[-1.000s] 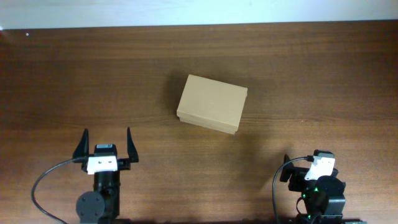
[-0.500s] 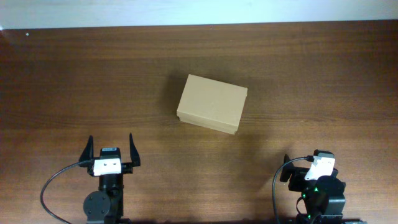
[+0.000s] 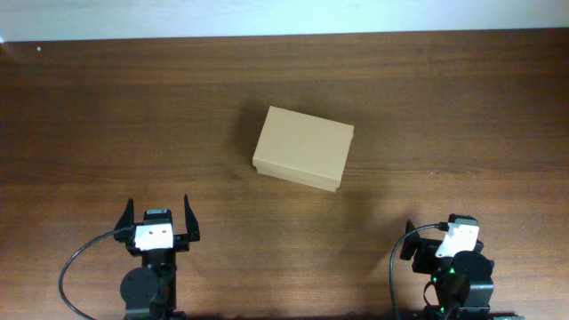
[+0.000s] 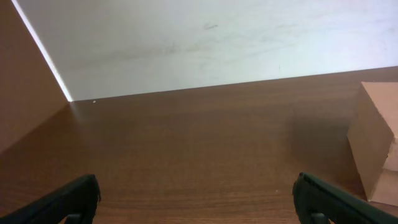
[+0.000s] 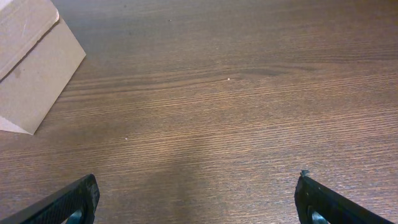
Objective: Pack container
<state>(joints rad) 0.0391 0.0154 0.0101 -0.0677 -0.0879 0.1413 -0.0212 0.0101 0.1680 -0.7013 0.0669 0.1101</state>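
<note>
Heading the list: container, tan cardboard box, lid flap down flat, set near the middle of the wooden table, slightly askew to its edges, untouched. Also caught at the right margin of the left wrist view and in the upper left corner of the right wrist view, as plain walls and one corner only. No loose goods for packing in any view.

Left gripper: parked by the near edge, well apart from the box and off to its left; fingers spread wide, holding nothing.

Right gripper: by the near edge too, well apart from the box and off to its right; fingers wide apart in its own view, holding nothing.

Beyond: pale wall along the far side of the table.

Step in hand, as judged: packing either done or not begun, with the shut lid and lack of loose goods favouring done.

Next move, as judged: if done, only keeping clear of the box. If not, a long forward reach, bracing one side wall and catching the flap's lip, without shoving the light box across smooth wood.
</note>
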